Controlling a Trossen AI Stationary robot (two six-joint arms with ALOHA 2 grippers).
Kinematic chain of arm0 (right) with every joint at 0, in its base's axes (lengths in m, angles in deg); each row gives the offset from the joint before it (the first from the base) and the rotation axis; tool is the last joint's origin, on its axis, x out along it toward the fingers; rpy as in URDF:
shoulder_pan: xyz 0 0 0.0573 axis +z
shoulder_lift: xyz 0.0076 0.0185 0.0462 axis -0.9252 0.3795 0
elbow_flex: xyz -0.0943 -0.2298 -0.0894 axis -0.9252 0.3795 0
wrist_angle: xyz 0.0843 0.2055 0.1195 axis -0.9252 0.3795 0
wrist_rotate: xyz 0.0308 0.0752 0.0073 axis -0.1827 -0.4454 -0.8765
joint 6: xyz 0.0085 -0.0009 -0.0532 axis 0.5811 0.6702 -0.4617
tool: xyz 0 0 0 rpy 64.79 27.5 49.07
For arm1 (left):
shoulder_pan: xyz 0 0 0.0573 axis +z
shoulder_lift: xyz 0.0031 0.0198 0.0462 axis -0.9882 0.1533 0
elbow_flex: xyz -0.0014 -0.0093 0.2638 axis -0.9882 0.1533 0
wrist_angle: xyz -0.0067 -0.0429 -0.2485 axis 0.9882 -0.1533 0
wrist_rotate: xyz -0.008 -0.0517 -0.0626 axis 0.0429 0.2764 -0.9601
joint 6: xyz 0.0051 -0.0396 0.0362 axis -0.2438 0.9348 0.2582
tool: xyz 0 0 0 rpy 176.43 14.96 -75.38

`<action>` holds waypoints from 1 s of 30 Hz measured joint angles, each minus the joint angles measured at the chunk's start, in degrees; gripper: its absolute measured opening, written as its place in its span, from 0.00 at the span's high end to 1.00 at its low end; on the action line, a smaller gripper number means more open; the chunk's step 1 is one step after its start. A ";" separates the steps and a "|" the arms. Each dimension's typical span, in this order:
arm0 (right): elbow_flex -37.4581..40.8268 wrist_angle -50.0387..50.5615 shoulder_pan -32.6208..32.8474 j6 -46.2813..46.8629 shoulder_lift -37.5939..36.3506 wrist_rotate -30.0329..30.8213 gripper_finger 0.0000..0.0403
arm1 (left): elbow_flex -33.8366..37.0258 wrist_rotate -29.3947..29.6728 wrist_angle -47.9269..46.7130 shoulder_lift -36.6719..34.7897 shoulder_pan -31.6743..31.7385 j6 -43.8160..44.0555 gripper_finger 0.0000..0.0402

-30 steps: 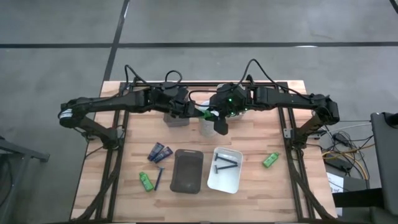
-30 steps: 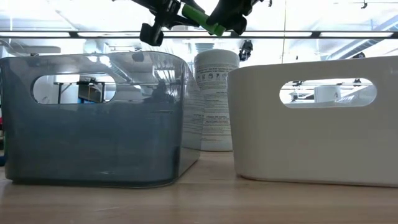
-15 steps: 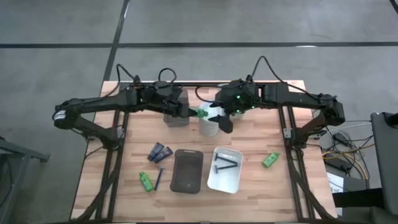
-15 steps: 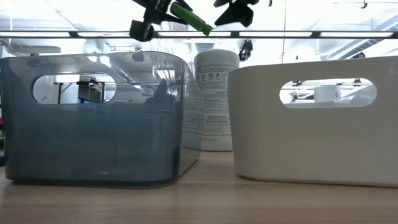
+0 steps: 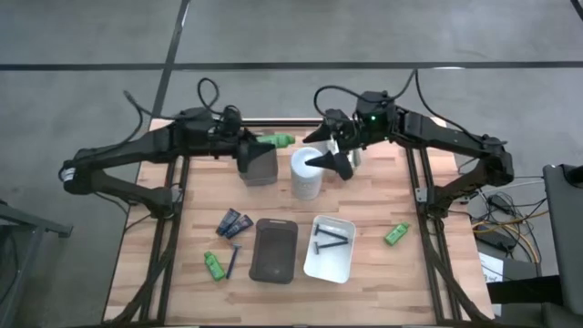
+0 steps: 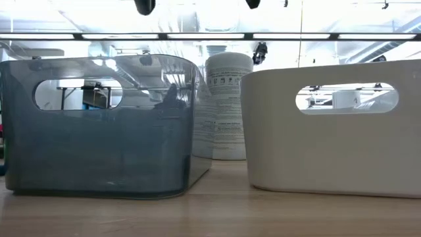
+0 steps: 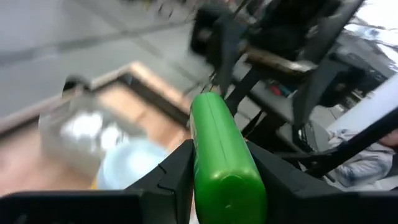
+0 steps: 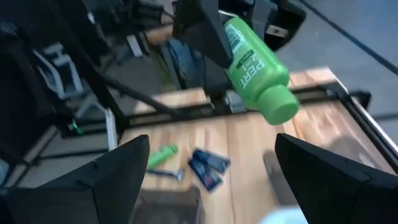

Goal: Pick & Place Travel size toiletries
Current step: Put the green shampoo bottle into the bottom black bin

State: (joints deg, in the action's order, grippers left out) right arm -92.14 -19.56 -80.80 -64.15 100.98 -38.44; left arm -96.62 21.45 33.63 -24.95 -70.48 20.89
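Observation:
My left gripper [image 5: 260, 143] is shut on a bright green bottle [image 5: 276, 141], high above the table's far middle, over a small clear tray [image 5: 258, 167]. The right wrist view shows the same bottle [image 8: 254, 61]. My right gripper [image 5: 332, 162] hangs open beside the tall white cylinder [image 5: 307, 173], apart from the bottle. Lying on the table are a second green bottle [image 5: 395, 234] at the right, a third [image 5: 213, 264] at the near left, two navy tubes [image 5: 234, 222] and a razor [image 5: 234, 260]. Two more razors lie in the white tray [image 5: 314, 266]. My left gripper pinches the green bottle's body near its bottom end [image 7: 224, 177] between its two fingers [image 7: 177, 171]. The fingers come level from the table's left and lie along the bottle. It is lifted clear and roughly level, and its cap end [image 8: 280, 107] points toward my right arm.
A dark grey tray [image 5: 274, 249] and the white tray sit side by side at the near middle, filling the low view as a grey wall [image 6: 99, 125] and a white wall [image 6: 335, 125]. The white cylinder [image 6: 229, 105] stands behind them. Bare wood lies at the table's right and left edges.
A second ago both grippers were on the green bottle above the table's middle. My right gripper let go and drew back toward the far right, standing open. My left gripper carried the bottle up and toward the table's left, and both rose out of the low view.

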 joint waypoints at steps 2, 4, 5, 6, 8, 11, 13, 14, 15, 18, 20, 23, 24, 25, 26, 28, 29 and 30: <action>0.00 -2.99 -0.28 1.07 0.39 -0.93 0.16 | 0.00 -0.01 2.75 -0.46 0.00 -3.53 0.68; 0.00 -5.55 -0.35 2.13 0.85 -1.10 0.18 | 0.00 -0.01 5.15 -0.85 -0.04 -6.33 0.68; 0.00 -7.16 -0.35 2.61 1.16 -1.16 0.18 | 0.00 -0.02 6.07 -0.93 -0.04 -7.37 0.68; 0.00 -8.70 -0.35 3.18 1.29 -1.17 0.19 | 0.00 -0.23 6.80 -0.95 -0.06 -8.22 0.68; 0.00 -11.07 -0.35 4.09 1.68 -1.17 0.19 | 0.00 -0.94 8.70 -0.67 -0.41 -9.45 0.68; 0.00 -14.70 -0.64 6.77 2.56 -1.15 0.18 | 0.32 -3.25 12.83 0.03 -1.11 -10.94 0.68; 0.00 -16.70 -0.83 8.67 3.38 -1.11 0.17 | 0.83 -4.00 15.62 0.51 -1.77 -11.69 0.68; 0.00 -16.99 -1.04 9.49 3.79 -1.07 0.17 | 0.91 -4.11 16.29 0.73 -2.11 -12.06 0.68; 0.00 -17.54 -1.27 10.05 4.11 -1.15 0.16 | 0.92 -4.07 16.69 0.98 -2.43 -12.69 0.68; 0.04 -18.76 -1.26 10.54 4.54 -2.43 0.17 | 0.95 -3.97 16.86 1.33 -2.89 -13.28 0.68; 0.04 -19.52 -1.20 10.68 4.59 -3.07 0.18 | 1.21 -3.96 16.93 1.34 -2.97 -13.31 0.68; 0.04 -20.86 -1.16 11.64 4.62 -3.76 0.22 | 2.18 -3.96 16.94 1.32 -3.02 -13.33 0.68; 0.04 -21.29 -1.17 11.84 4.62 -3.84 0.24 | 2.65 -3.94 17.31 1.32 -3.02 -13.29 0.68; 0.03 -21.50 -1.18 12.02 4.62 -3.84 0.26 | 3.15 -3.93 17.97 1.32 -3.02 -13.24 0.68; 0.02 -21.54 -1.23 12.02 4.62 -3.86 0.28 | 3.68 -3.93 19.20 1.32 -3.02 -13.22 0.68; 0.02 -21.49 -1.23 12.36 4.62 -3.86 0.32 | 4.75 -3.93 22.27 1.31 -3.02 -13.21 0.68; 0.02 -21.41 -1.23 12.71 4.62 -3.86 0.34 | 5.18 -3.90 23.60 1.28 -3.00 -13.19 0.68; 0.02 -21.40 -1.23 12.84 4.69 -3.89 0.36 | 5.70 -3.87 25.21 1.27 -3.00 -13.20 0.68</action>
State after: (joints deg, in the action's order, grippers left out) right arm -92.12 -40.96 -82.02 -51.31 105.66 -42.34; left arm -90.92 17.58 58.84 -23.68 -73.49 7.70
